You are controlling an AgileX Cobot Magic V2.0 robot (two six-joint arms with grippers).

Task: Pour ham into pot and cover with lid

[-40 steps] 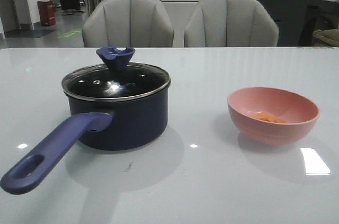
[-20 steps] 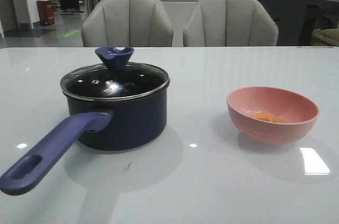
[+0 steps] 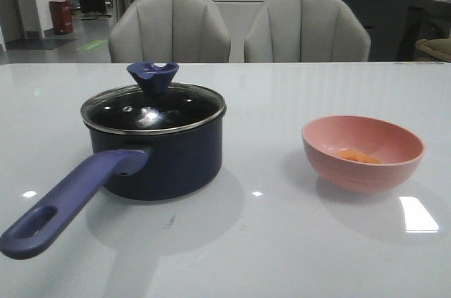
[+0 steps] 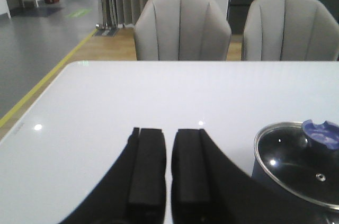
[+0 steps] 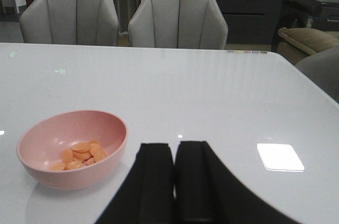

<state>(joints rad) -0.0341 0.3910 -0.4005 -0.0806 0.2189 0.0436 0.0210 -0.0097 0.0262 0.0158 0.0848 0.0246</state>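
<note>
The dark navy pot (image 3: 158, 160) stands at the left of the white table, its purple-blue handle (image 3: 67, 203) pointing toward the front left. The glass lid (image 3: 153, 108) with its purple-blue knob (image 3: 153, 75) sits on the pot; it also shows in the left wrist view (image 4: 296, 160). The ham (image 3: 358, 156) lies as several orange-pink pieces in a salmon-pink bowl (image 3: 363, 152) at the right, also in the right wrist view (image 5: 79, 155). My left gripper (image 4: 168, 131) is shut and empty, apart from the pot. My right gripper (image 5: 175, 144) is shut and empty beside the bowl (image 5: 71, 147).
Two grey chairs (image 3: 169, 30) (image 3: 306, 30) stand behind the table's far edge. A white table (image 3: 282, 241) carries only the pot and the bowl. A dark counter and a cushioned seat (image 5: 307, 36) lie beyond the right side.
</note>
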